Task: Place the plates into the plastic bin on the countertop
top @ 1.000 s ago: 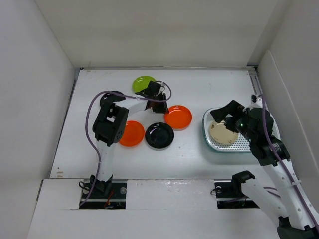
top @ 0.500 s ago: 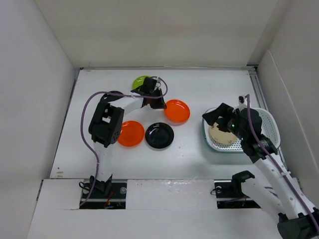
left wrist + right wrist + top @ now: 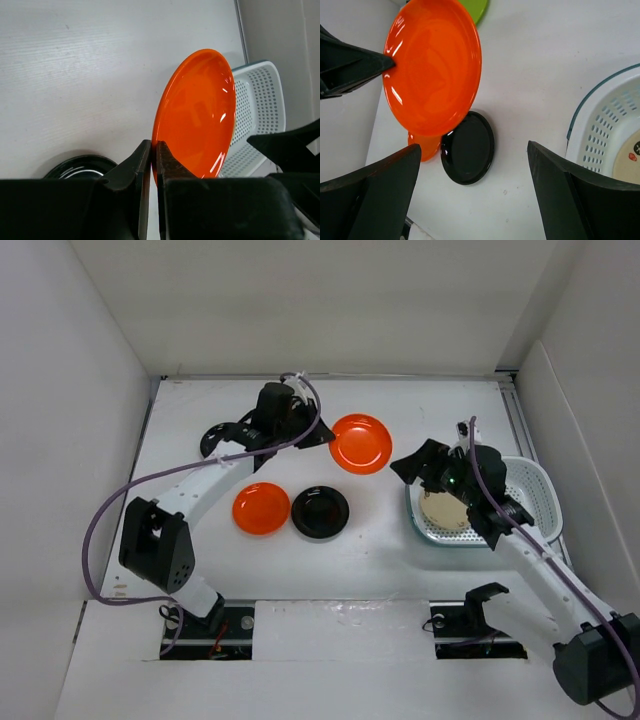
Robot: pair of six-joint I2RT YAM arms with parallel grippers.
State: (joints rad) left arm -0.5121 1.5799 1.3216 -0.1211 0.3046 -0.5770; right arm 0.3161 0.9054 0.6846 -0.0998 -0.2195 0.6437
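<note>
My left gripper (image 3: 322, 434) is shut on the rim of an orange plate (image 3: 361, 443) and holds it tilted above the countertop (image 3: 440, 405); the left wrist view shows the jaws (image 3: 154, 148) pinching the plate (image 3: 197, 112). My right gripper (image 3: 420, 460) is open and empty, above the left end of the plastic bin (image 3: 532, 488), facing the held plate (image 3: 432, 65). A cream plate (image 3: 446, 509) lies in the bin. A second orange plate (image 3: 261, 508) and a black plate (image 3: 320, 511) lie on the countertop. A sliver of the green plate (image 3: 477, 9) shows in the right wrist view.
White walls bound the countertop on the left, back and right. The left arm's purple cable (image 3: 110, 510) loops over the left side. The left arm stretches across the back left, hiding the green plate in the top view.
My left gripper has lifted the orange plate off the countertop and raised it almost straight up. My right gripper has moved left, out over the bin's left end.
</note>
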